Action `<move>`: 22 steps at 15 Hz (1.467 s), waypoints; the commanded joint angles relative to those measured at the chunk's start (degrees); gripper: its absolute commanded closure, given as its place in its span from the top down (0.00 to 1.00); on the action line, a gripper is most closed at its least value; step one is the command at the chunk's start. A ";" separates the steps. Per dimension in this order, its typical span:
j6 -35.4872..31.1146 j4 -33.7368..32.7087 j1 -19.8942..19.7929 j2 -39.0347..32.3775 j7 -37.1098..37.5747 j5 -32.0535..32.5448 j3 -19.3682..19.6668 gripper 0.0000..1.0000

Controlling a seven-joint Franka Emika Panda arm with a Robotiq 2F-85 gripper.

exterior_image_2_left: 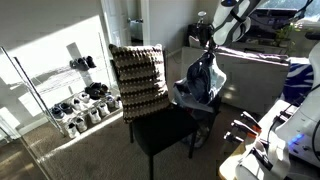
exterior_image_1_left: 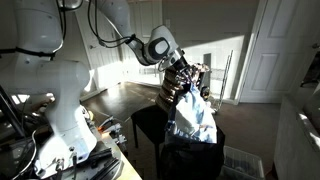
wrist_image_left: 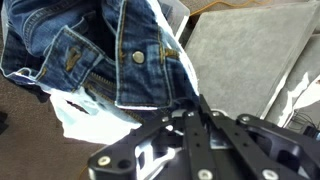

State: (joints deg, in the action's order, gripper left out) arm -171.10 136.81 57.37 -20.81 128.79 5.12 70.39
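Observation:
My gripper [wrist_image_left: 198, 108] is shut, with its black fingers pressed together on the edge of a pair of blue jeans [wrist_image_left: 85, 45]. The jeans show their waistband, button and zip, with white fabric [wrist_image_left: 95, 118] below. In both exterior views the jeans [exterior_image_1_left: 190, 115] [exterior_image_2_left: 203, 80] hang bunched from the gripper [exterior_image_1_left: 181, 72] [exterior_image_2_left: 211, 46] beside a black chair [exterior_image_2_left: 165, 130]. The lower part of the jeans is at a dark bag or bin beside the chair. The chair [exterior_image_1_left: 148, 124] carries a checked brown-and-white cushion [exterior_image_2_left: 138, 78] against its back.
A shoe rack with several shoes [exterior_image_2_left: 85, 102] stands by the sunlit wall. A grey sofa or mattress [exterior_image_2_left: 255, 75] lies behind the chair and shows as a grey surface in the wrist view [wrist_image_left: 240, 50]. The robot base [exterior_image_1_left: 65, 120] and white doors [exterior_image_1_left: 268, 50] are nearby.

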 commanded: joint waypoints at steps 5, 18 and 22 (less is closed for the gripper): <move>0.28 -0.72 1.86 -1.09 4.11 -0.94 2.03 0.01; -1.46 -0.53 4.83 -5.06 7.64 -0.53 5.66 0.31; 0.32 -0.60 5.37 -4.95 6.34 0.01 6.24 0.55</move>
State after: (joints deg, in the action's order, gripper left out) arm -171.22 136.02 61.17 -24.52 134.27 5.12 75.10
